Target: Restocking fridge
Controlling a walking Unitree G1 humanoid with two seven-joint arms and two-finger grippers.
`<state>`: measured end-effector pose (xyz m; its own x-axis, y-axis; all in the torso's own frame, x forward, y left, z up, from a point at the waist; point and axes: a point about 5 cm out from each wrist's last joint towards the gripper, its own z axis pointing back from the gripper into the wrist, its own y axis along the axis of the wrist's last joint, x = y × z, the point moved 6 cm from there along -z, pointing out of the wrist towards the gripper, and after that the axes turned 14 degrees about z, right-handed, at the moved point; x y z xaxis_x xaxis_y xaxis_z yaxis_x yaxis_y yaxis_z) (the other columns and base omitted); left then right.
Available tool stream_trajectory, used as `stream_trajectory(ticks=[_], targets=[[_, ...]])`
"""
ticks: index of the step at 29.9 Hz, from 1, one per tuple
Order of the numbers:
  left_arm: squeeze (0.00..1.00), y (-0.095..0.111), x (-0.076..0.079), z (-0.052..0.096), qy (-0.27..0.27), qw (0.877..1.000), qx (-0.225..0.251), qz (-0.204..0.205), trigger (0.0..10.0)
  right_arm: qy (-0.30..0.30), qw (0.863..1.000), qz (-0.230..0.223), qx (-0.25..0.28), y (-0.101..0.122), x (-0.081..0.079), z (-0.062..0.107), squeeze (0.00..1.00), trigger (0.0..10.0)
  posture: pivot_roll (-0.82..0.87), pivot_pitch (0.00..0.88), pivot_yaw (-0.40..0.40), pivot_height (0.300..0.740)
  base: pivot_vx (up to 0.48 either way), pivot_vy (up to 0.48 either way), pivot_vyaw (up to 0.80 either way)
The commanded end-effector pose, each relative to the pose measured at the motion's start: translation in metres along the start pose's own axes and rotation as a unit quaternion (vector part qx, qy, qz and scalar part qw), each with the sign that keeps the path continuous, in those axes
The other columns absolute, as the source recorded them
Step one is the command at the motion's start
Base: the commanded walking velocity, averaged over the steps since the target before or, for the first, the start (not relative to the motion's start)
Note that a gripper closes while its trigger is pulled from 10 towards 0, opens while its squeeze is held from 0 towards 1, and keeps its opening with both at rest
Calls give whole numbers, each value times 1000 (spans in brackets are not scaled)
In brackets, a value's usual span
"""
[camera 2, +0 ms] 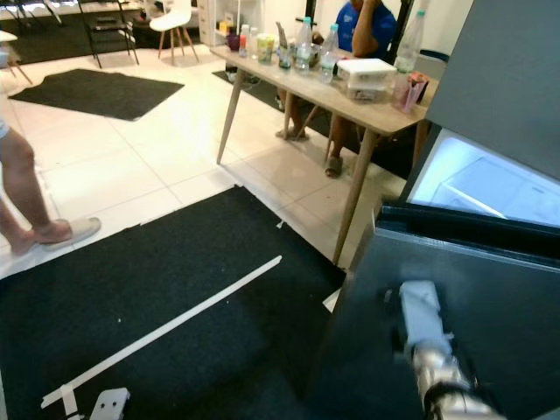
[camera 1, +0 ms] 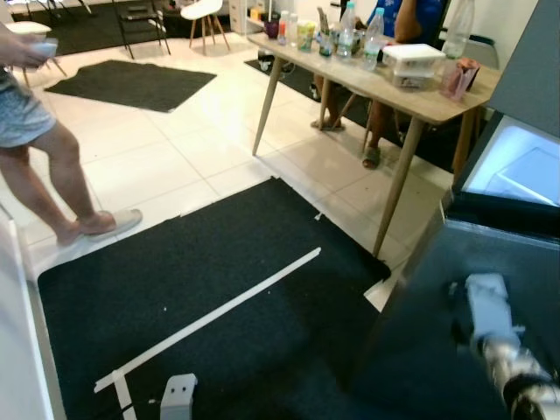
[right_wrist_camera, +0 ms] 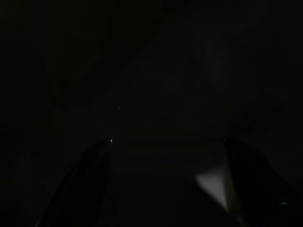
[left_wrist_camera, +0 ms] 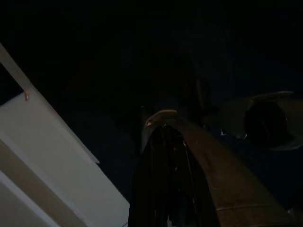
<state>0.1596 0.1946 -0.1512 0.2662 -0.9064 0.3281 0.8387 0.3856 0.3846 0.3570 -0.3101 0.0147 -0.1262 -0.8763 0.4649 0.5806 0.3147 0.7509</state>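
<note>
The fridge (camera 1: 516, 175) is seen open at two o'clock — the right arm (camera 1: 494, 337) is nearer; bottles (camera 1: 348, 33) are left on the counter (camera 1: 411, 96) at twelve. The right pincer is open; the left one's state cannot be told.

Right arm (camera 2: 429, 350): a silver ribbed metal cylinder segment is showing at the wrist end, with a pale grey-white blocky housing sitting beyond it and dark fittings flanking that housing. Left gripper (left_wrist_camera: 165, 179): glossy black fingers (left_wrist_camera: 161, 189) are appearing long and tapered in deep shade, with a dull brownish curved band running just beside them.
</note>
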Motion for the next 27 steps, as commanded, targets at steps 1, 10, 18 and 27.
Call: stream_trajectory(ticks=[1,10,18,27], targets=[[0,-3,1,0,-1,1000,-4,3,10000,-50,994,-38,92,62,26,-2,0,10000,-50,0,-57,740,0,0,0],[0,-3,2,-1,-2,1000,-2,8,10000,-77,983,-49,162,112,37,4,0,10000,-49,0,-61,740,0,0,0],[0,-3,1,0,0,1000,-3,6,10000,32,999,11,-11,-26,-26,7,0,10000,-51,0,-56,740,0,0,0],[0,-4,-1,0,6,1000,-5,-1,10000,112,974,58,-189,-165,-69,60,0,10000,-48,0,-54,740,0,0,0]])
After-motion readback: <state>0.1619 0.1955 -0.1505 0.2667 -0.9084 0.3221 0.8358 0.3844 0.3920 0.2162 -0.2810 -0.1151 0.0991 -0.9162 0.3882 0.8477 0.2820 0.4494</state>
